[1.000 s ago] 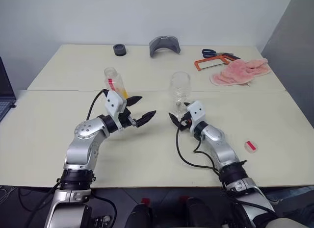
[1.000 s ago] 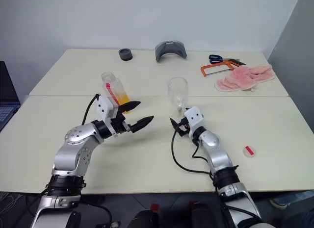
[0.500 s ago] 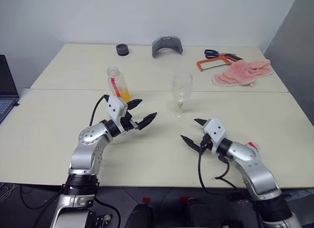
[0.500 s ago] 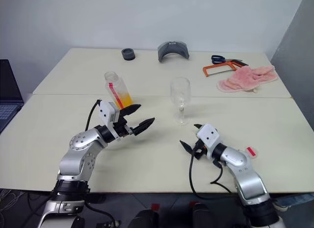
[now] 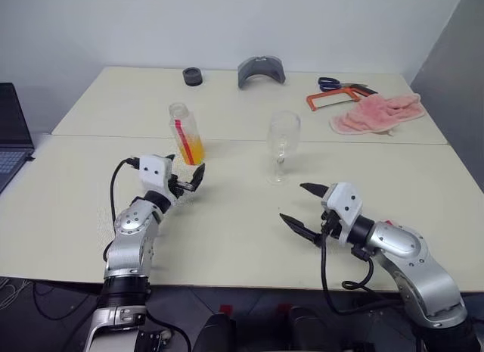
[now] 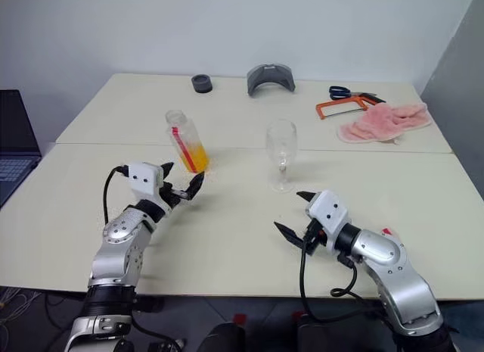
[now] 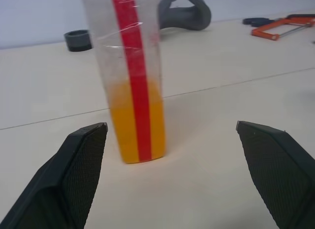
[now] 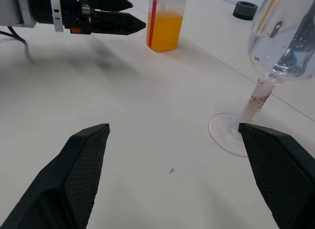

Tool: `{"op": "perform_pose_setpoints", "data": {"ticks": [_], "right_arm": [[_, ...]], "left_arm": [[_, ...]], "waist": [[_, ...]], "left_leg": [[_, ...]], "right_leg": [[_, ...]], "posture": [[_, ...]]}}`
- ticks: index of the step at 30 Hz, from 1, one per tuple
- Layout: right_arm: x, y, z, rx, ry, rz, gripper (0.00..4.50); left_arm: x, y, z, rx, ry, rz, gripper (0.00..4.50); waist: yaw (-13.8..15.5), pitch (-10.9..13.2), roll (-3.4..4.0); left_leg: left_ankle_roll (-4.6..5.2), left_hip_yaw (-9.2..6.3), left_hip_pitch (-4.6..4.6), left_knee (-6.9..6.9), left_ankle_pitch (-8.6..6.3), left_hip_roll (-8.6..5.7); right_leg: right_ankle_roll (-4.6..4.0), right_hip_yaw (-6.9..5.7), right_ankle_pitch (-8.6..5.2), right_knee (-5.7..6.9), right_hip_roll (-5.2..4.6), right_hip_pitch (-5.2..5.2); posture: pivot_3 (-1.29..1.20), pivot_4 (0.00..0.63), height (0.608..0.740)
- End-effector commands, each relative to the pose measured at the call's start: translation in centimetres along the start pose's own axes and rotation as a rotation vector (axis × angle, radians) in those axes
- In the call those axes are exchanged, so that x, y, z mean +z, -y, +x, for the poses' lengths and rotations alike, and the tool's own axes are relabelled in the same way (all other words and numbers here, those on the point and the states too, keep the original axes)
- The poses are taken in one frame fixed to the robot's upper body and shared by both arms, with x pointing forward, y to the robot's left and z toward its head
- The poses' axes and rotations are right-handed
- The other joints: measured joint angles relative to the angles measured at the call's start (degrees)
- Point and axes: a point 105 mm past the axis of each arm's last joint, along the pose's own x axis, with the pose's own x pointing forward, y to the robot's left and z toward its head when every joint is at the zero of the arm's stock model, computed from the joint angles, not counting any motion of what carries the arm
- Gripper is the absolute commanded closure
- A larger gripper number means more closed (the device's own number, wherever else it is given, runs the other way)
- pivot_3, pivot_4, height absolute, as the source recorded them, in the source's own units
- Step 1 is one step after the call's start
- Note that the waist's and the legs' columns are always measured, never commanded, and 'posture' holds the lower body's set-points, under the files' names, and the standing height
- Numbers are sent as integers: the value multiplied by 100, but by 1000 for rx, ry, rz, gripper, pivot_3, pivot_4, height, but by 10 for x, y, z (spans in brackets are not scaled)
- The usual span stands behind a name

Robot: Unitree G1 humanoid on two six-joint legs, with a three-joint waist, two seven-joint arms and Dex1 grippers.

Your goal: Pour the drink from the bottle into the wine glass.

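While both end effectors stand apart and empty, the left end effector (image 5: 187,182) faces the bottle (image 5: 186,134); the wine glass (image 5: 282,145) stands beyond the right end effector (image 5: 301,206) on the bench (image 5: 68,193).

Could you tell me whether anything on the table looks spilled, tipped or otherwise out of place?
Nothing looks spilled or tipped. The bottle and the wine glass both stand upright. One oddity: the bottle has no cap on, and a small white-and-red disc lies by the right arm.
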Motion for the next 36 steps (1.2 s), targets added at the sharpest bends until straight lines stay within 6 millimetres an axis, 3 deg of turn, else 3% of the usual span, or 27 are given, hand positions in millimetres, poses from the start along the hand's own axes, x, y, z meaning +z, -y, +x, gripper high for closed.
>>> {"op": "perform_pose_setpoints", "data": {"ticks": [1, 11, 21, 36], "right_arm": [[17, 0, -1, -12, 57, -22, 32], [22, -2, 1, -5, 65, -21, 32], [50, -3, -4, 32, 165, 49, 32], [54, -4, -1, 48, 171, 48, 32]], "left_arm": [[15, -12, 4, 51, 48, 16, 0], [24, -18, 21, 63, 51, 25, 0], [36, -20, 45, 76, 47, 62, 0], [52, -14, 73, 40, 78, 76, 0]], "waist": [[18, 0, 0], [18, 0, 0], [19, 0, -2], [19, 1, -3]], "left_leg": [[0, 0, 0, 0, 0, 0], [-1, -1, 0, 0, 0, -2], [-1, -4, -4, 0, 1, -2], [-1, -4, -6, 1, 1, -5]], "right_leg": [[0, 0, 0, 0, 0, 0], [0, -3, 0, 0, 0, 0], [0, -7, 0, -2, 1, -1], [0, -8, 0, -2, 1, -2]], "posture": [[0, 150, 740], [0, 150, 740], [0, 150, 740], [0, 150, 740]]}}
